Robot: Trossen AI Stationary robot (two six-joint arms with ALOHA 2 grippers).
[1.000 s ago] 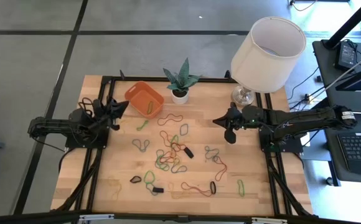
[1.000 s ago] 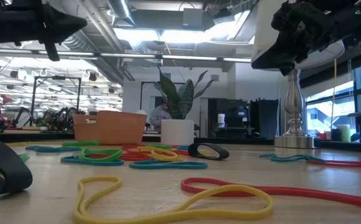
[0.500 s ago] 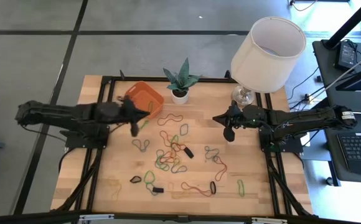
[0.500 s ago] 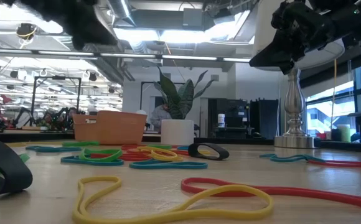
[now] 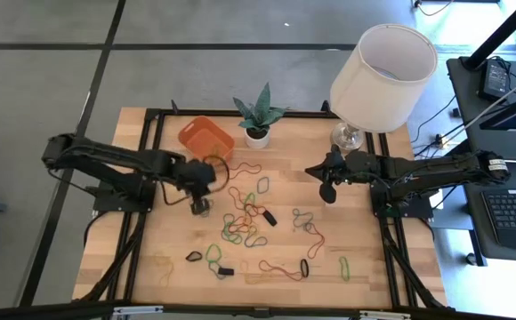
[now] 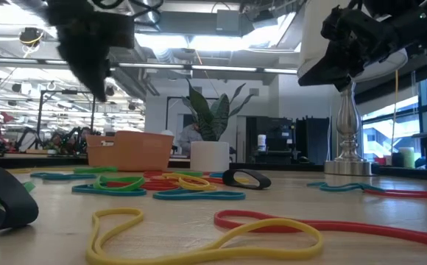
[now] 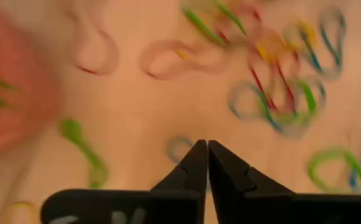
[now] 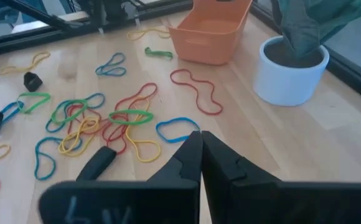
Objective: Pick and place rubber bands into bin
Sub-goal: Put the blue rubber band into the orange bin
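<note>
Left gripper (image 5: 201,206) is seen closed, empty, above bands (image 5: 245,224) beside bin (image 5: 206,140); right gripper (image 5: 328,192) is held closed.

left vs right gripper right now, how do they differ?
Place: the left gripper is over the table's left half, by the orange bin; the right gripper sits near the lamp base.
What lies below: the left gripper is over a blue rubber band; the right gripper is over bare wood beside the pile.
Shared: both are shut and hold nothing.
</note>
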